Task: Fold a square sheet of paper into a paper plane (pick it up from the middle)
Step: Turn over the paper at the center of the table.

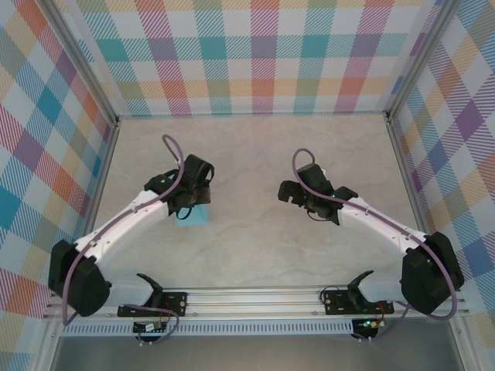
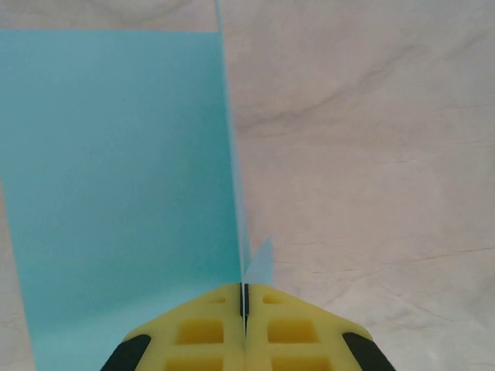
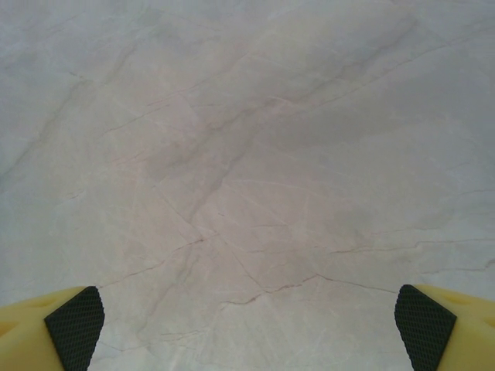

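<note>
The left claw [image 2: 244, 313] is closed, its two yellow fingers [image 2: 201, 332] pressed flat together, pinching the thin light blue square sheet of paper [image 2: 124, 178] along a line that runs straight away from the fingertips. In the left wrist view one broad panel of the sheet spreads out to the left of that line, with a straight top edge and sharp corner. Only a small pale blue triangle shows to the right of it, just above the fingertips. Whether the sheet is creased there or merely bent up into the grip cannot be told. From the top external camera the sheet shows as a small blue patch on the left half of the pale marble-patterned counter [image 1: 255, 247], partly hidden under the head of the left arm, which reaches inward from the near left corner. The right claw [image 3: 247, 328] stands wide open, its black textured pads [image 3: 73, 328] at the far left and right edges of the right wrist view, with bare counter and nothing else between them. In the top view it sits on the right half of the counter, well apart from the sheet, facing the left arm. Multicoloured plaid walls [image 1: 255, 54] enclose the counter on three sides.
</note>
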`<state>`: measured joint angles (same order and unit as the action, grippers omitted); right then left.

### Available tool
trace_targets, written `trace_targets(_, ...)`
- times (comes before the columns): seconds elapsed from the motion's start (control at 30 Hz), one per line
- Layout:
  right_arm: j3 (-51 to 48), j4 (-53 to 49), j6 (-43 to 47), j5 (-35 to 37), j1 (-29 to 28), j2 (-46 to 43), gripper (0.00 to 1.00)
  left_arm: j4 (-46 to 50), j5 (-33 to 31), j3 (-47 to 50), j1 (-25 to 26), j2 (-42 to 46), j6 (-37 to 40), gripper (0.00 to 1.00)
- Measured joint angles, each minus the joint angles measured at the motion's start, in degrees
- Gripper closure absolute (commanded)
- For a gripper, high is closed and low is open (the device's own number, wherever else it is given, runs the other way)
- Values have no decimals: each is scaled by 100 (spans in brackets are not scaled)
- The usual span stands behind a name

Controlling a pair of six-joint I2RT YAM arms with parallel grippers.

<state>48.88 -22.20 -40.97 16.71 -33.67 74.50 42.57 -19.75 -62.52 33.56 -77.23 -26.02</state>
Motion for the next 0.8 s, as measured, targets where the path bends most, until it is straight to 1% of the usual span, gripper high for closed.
trace_targets(0.27,-229,-258,-345,254,179,-282,0,599,-1342,-809,590,-1871,-9,95)
trace_targets(0.4,-234,-319,-422,319,216,-330,0,820,-1714,-1207,772,-2518,-31,93)
trace_targets(0.53,-245,-374,-518,376,243,-352,0,848,-1757,-1582,1019,-3130,-79,93)
trace_targets(0.63,-282,-413,-575,396,282,-374,0,831,-1609,-1799,1235,-3526,-153,91)
trace_targets(0.8,-393,-490,-675,431,319,-463,0,719,-1169,-2087,1475,-3947,-280,81)
